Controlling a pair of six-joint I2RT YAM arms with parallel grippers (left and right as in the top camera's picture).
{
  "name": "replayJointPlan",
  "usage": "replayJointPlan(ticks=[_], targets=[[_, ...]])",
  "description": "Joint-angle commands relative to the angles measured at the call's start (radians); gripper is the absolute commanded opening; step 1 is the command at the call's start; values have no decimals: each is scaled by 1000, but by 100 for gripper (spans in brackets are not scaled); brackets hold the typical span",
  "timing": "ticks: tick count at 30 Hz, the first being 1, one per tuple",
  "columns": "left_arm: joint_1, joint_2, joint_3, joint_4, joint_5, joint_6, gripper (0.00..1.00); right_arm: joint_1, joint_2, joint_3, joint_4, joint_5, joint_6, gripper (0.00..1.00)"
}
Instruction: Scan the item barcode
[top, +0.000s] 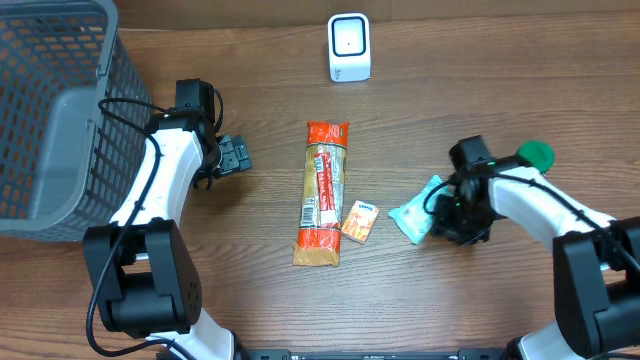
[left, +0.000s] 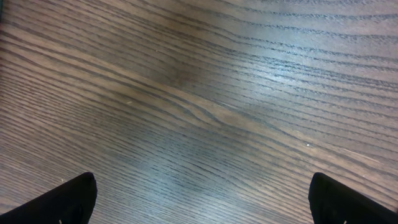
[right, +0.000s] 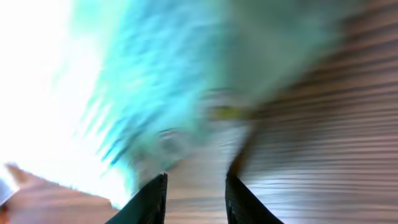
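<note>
R gripper (right: 194, 193) jaws pinched narrow on blurry teal-white plastic packet (top: 412, 212); L gripper (left: 202, 190) wide open, empty, over brown wood-grain table (left: 199, 74).

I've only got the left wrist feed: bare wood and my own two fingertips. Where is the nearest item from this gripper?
Observer: The left gripper hangs open over bare wood. The long orange snack pack lies toward the table's middle, clear of it.
Operator: What is the other arm on?
Observer: The right gripper is at a teal packet. Its wrist view is too blurred to show a grip.
Operator: And the scanner?
Observer: The white scanner stands at the far side of the table, beyond the snack pack's top end.
</note>
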Motion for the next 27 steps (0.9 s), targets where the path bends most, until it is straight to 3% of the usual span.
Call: replayJointPlan(ticks=[1, 5, 12, 16, 19, 22, 27], targets=[[5, -4, -1, 1, 8, 4, 100, 62, 11, -31, 25, -114, -4, 33], [5, -4, -1, 1, 8, 4, 100, 100, 11, -25, 63, -169, -8, 31], [5, -4, -1, 1, 8, 4, 100, 55, -39, 126, -103, -230, -240, 35], [5, -4, -1, 1, 8, 4, 100, -21, -72, 200, -137, -103, -290, 41], [5, -4, -1, 1, 8, 4, 100, -66, -70, 196, -114, 58, -290, 52], [5, -4, -1, 1, 8, 4, 100, -96, -69, 174, -98, 157, -290, 53], [5, -4, -1, 1, 8, 4, 100, -102, -69, 117, -29, 162, -294, 53]])
